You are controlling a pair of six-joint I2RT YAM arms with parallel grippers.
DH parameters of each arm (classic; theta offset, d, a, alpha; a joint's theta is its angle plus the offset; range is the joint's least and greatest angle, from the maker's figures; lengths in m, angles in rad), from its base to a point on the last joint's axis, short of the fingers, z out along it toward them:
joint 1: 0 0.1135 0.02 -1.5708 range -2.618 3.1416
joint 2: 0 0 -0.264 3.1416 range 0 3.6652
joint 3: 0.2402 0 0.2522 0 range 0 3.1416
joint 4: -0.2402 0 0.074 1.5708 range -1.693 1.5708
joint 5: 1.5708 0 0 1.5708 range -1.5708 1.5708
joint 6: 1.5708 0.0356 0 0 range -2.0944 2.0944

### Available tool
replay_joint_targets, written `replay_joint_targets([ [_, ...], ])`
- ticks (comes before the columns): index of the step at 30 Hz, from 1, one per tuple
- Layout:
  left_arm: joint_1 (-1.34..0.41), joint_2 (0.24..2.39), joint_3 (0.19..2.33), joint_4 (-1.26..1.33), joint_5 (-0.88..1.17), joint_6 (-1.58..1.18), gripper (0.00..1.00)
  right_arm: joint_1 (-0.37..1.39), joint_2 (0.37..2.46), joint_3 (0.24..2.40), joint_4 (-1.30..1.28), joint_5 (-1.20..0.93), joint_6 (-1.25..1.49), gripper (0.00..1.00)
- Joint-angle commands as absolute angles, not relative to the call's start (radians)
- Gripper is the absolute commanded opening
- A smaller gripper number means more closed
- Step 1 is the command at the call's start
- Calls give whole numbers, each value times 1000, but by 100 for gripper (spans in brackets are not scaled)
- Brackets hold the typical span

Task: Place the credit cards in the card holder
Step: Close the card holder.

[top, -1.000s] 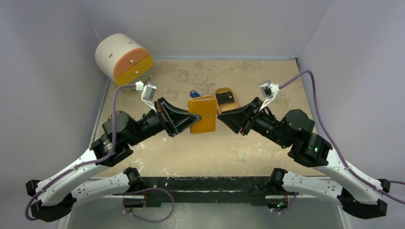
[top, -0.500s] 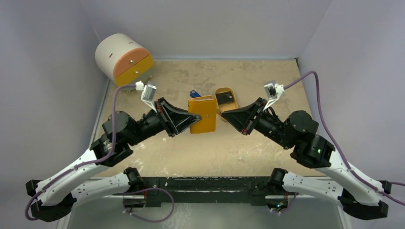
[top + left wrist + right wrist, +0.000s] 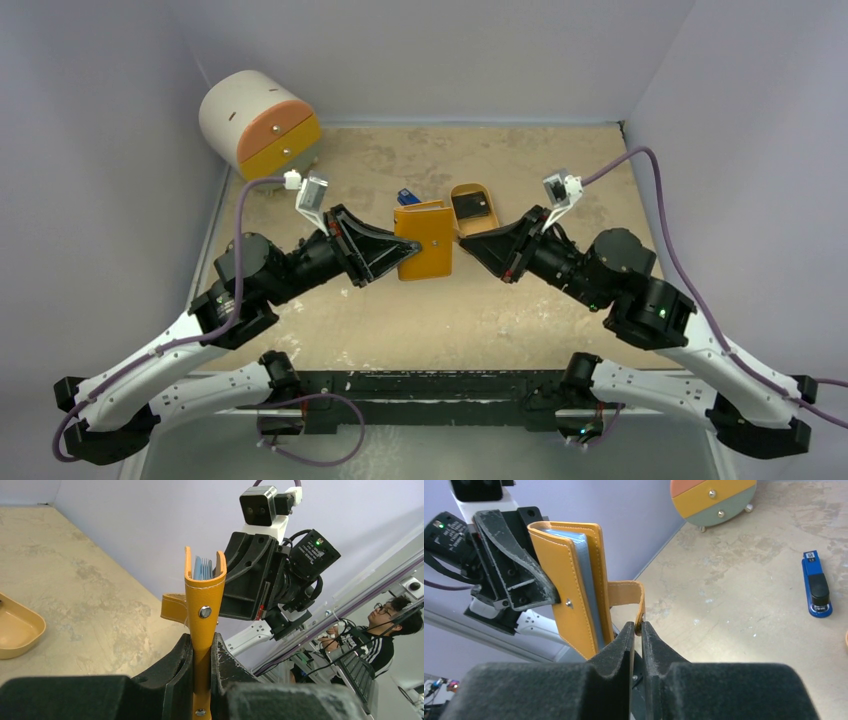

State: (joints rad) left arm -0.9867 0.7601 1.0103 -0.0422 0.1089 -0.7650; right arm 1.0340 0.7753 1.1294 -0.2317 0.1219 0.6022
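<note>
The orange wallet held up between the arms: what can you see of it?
The wallet is orange, leather-like, pale-stitched, with a metal stud. It is held above the table, slightly open, bluish sleeves showing inside. The jaws of the left arm clamp one edge; those of the right arm pinch its strap.

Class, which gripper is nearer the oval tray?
Right. The right gripper sits just in front of the tray; the left gripper is farther off, across the wallet.
</note>
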Motion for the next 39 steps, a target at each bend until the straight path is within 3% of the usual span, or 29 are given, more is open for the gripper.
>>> replay_joint_targets([
  [1, -987, 757, 1049, 39, 138, -764, 0, 1034, 788, 1177, -222, 151, 601, 15],
  [7, -987, 767, 1050, 50, 157, -770, 0, 1034, 796, 1193, -240, 166, 600, 17],
  [17, -986, 767, 1049, 44, 145, -762, 0, 1035, 773, 1176, -233, 166, 594, 0],
  [23, -987, 763, 1052, 17, 108, -748, 0, 1034, 731, 1152, -220, 127, 591, 0],
  [32, -987, 837, 1138, -197, -168, -678, 0, 1034, 696, 1199, -303, 115, 521, 0],
  [39, -988, 912, 1161, -138, -126, -681, 0, 1034, 764, 1252, -336, 100, 487, 0],
])
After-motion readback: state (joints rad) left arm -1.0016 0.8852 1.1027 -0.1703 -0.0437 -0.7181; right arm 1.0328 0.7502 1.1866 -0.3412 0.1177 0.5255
